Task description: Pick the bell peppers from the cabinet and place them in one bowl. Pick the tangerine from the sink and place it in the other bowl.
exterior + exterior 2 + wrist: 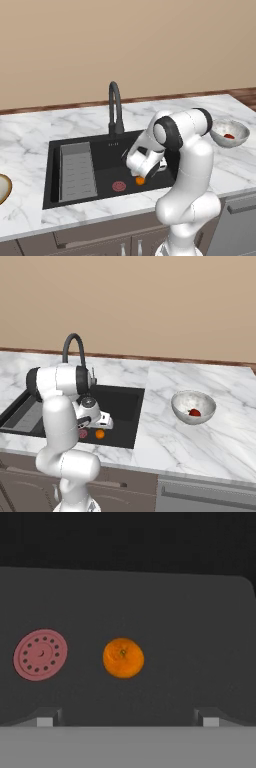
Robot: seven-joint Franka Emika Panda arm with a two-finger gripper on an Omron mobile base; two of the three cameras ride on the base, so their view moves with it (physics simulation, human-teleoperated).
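The arm bends down over the black sink (pixel 102 165), its gripper (pixel 127 718) spread wide with nothing between the fingertips (pixel 46 721). In the hand view the tangerine (pixel 123 657) lies on the dark basin floor, in line with the gap between the two tips but apart from them, and the pinkish-red round drain (pixel 40 654) sits beside it on the left. From the left base view the tangerine (pixel 140 181) shows just under the gripper's white housing, near the drain (pixel 119 186) at the basin's front. The black gooseneck tap (pixel 115 111) stands at the sink's back edge. On the marble counter (pixel 200 446), well to the right of the sink, rests the white-grey speckled bowl (pixel 182 402) with something small and red, a bell pepper (pixel 195 412), inside it. At the left edge of the left base view, part of the tan bowl (pixel 3 188) rests on the counter.
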